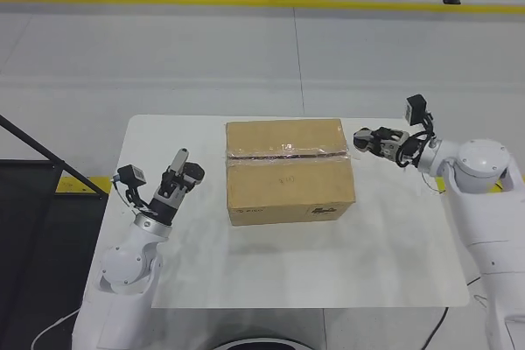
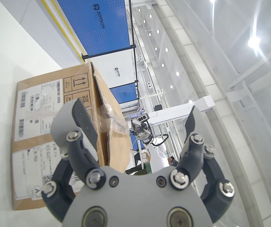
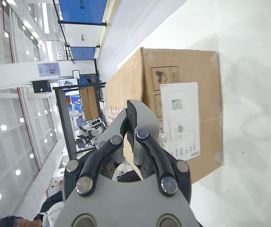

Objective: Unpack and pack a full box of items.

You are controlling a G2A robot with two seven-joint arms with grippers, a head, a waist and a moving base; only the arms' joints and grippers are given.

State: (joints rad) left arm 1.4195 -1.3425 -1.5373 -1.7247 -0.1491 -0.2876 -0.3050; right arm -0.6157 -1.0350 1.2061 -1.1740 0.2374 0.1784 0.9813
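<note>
The brown cardboard box (image 1: 289, 171), clear tape along its top seam, sits in the middle of my white worktop (image 1: 394, 254). My left tool (image 1: 182, 168) is spread wide near one end. My right tool (image 1: 364, 138) is pressed together just beside the opposite far corner.

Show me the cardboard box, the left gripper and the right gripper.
cardboard box (image 1: 289, 185): top view, on its nearer top flap.
left gripper (image 2: 135, 109): left wrist view, midway between its open fingertips.
right gripper (image 3: 130, 106): right wrist view, where its closed fingertips meet.
</note>
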